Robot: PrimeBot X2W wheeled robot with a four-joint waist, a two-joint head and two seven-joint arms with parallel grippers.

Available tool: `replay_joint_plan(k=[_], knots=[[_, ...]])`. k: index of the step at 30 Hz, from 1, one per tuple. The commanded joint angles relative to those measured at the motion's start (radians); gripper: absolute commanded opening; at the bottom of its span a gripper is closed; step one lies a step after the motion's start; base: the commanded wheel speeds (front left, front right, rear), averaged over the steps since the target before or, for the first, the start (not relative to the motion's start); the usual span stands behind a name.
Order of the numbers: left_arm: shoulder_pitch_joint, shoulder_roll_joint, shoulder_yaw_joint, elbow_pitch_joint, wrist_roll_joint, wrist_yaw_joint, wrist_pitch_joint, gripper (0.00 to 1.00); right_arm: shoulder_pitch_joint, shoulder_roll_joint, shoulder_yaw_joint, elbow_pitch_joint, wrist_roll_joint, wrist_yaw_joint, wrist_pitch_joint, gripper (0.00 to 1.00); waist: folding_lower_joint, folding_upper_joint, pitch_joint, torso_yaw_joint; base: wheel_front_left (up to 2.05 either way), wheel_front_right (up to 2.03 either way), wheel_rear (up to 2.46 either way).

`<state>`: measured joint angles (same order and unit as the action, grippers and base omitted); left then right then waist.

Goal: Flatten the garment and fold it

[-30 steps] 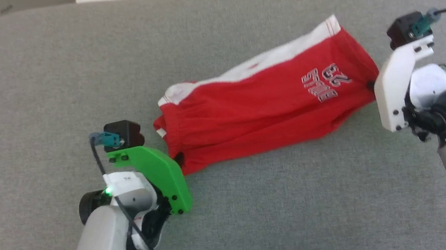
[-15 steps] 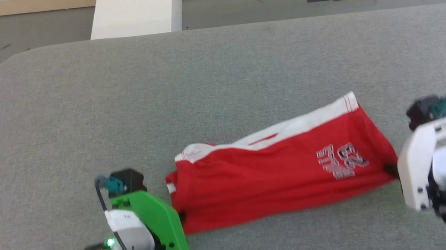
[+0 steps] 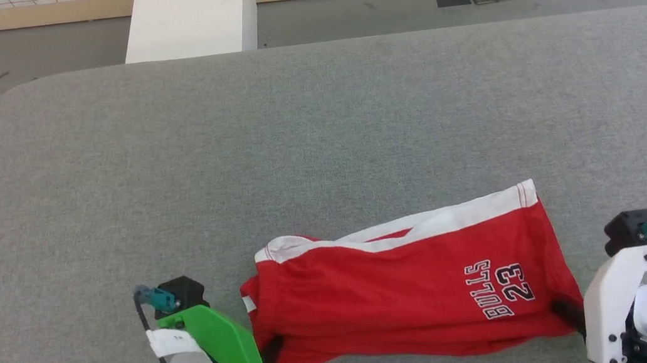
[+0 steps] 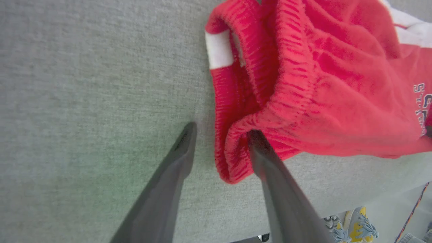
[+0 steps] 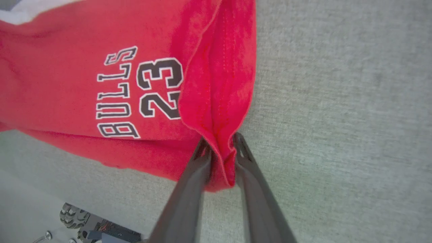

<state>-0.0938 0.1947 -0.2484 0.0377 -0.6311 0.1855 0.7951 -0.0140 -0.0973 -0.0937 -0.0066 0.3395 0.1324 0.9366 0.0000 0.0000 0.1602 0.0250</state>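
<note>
Red limp shorts (image 3: 403,297), best taken at corners: my left gripper (image 4: 221,130) gapes by 8 o'clock waistband (image 4: 283,81), right gripper (image 5: 221,139) hugs 4 o'clock leg edge (image 5: 222,84), grip unclear.

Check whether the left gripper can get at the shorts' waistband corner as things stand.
Likely yes. The left gripper stands open astride the waistband corner of the shorts, one finger on the bare grey surface, the other touching the red fabric. Nothing else lies in between.

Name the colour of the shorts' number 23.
The 23 is black, outlined white; clearest in right wrist view.
</note>
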Motion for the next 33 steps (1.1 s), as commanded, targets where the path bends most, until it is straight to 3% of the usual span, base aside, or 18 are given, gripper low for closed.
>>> replay_joint_plan(k=[1,8,12,19,27,33], knots=[[0.012,0.008,0.007,0.001,-0.01,0.001,0.0,1.0,-0.002,0.006,-0.005,-0.008,-0.006,-0.002,-0.013,1.0,0.0,0.0,-0.005,-0.001,0.0,0.0,0.0],[0.019,0.045,0.04,-0.095,-0.007,0.022,0.006,1.0,-0.013,0.021,-0.051,-0.071,0.066,-0.002,-0.036,1.0,0.0,0.0,-0.036,0.001,0.0,0.0,0.0],[0.011,0.043,0.093,-0.167,0.01,0.04,-0.083,1.0,-0.027,0.0,-0.086,-0.111,0.082,-0.002,-0.047,1.0,0.0,0.0,-0.04,0.001,0.0,0.0,0.0],[-0.011,0.029,0.178,-0.186,0.08,-0.004,-0.429,1.0,-0.07,-0.096,-0.08,-0.101,0.086,-0.002,-0.073,1.0,0.0,0.0,-0.023,-0.002,0.0,0.0,0.0],[-0.008,0.026,0.201,-0.113,0.16,-0.11,-0.825,1.0,-0.082,-0.206,0.006,-0.006,0.19,-0.002,-0.075,1.0,0.0,0.0,-0.003,0.013,0.0,0.0,0.0],[0.001,0.026,0.179,-0.055,0.211,-0.165,-1.006,1.0,-0.09,-0.258,0.062,0.054,0.261,-0.002,-0.07,1.0,0.0,0.0,0.019,0.025,0.0,0.0,0.0]])
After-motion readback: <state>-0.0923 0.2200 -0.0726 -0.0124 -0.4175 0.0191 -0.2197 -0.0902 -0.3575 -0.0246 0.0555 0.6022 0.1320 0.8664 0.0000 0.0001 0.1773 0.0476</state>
